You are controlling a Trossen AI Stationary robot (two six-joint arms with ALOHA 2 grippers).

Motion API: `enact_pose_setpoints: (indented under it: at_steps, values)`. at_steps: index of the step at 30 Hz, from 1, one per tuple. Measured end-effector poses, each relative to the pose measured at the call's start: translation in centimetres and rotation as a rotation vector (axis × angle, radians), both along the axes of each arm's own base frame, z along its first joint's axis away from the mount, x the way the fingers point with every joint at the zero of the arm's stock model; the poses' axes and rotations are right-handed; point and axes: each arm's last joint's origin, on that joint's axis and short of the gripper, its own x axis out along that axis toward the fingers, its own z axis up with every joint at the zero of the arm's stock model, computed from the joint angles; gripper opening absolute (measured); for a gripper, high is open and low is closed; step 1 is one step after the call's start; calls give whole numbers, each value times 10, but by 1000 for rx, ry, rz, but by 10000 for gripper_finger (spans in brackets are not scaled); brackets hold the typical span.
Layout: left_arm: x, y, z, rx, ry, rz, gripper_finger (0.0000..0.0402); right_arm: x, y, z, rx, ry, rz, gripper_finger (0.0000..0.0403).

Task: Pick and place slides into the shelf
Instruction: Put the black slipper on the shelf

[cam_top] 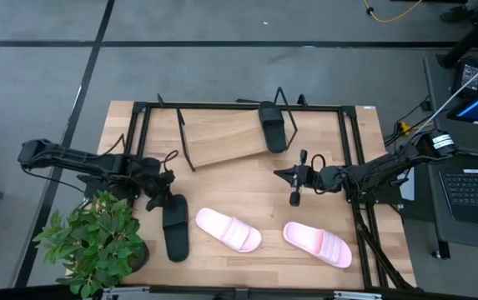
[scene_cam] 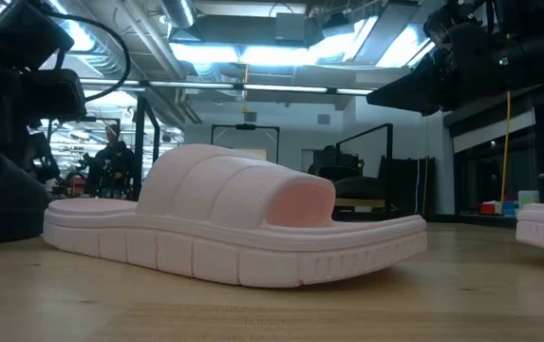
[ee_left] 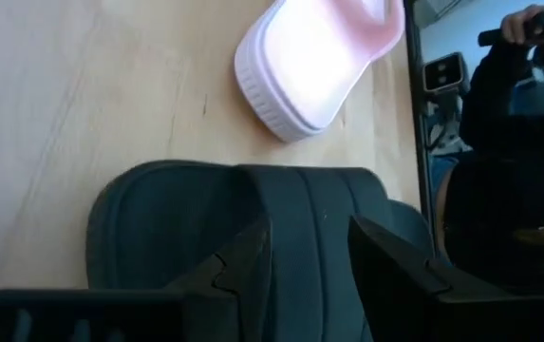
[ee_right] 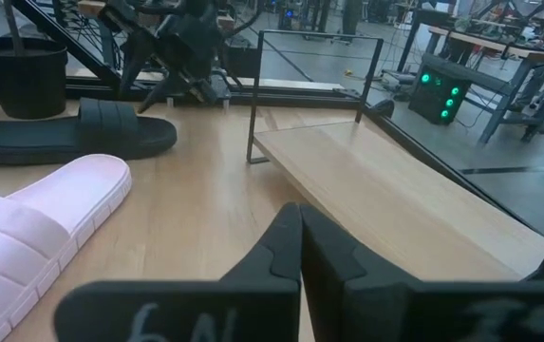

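One black slide [cam_top: 174,225] lies flat on its sole at the table's near left; it also shows in the left wrist view [ee_left: 158,218]. My left gripper [cam_top: 159,198] hovers partly open just over that slide's strap [ee_left: 309,204], both fingertips above it. Two pink slides [cam_top: 228,230] [cam_top: 318,243] lie on their soles along the near edge. Another black slide [cam_top: 272,127] rests on the slanted wooden shelf [cam_top: 222,137] at the back. My right gripper [cam_top: 282,174] hangs shut and holds nothing in front of the shelf [ee_right: 395,190].
A potted plant [cam_top: 97,237] stands at the near left corner, close to my left arm. A black metal frame [cam_top: 138,117] surrounds the shelf and runs down both table sides. Bare tabletop lies between the shelf and the pink slides. A person's hand [ee_left: 528,24] shows beyond the table.
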Motion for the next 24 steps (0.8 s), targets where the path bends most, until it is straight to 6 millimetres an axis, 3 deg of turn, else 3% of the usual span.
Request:
enact_pose_setpoints:
  at_steps: [12, 24]
  values:
    - [0, -2, -1, -97, 58, -19, 133, 0, 0, 0, 0, 0, 0, 3]
    - [1, 0, -3, -53, 68, 38, 133, 0, 0, 0, 0, 0, 0, 3]
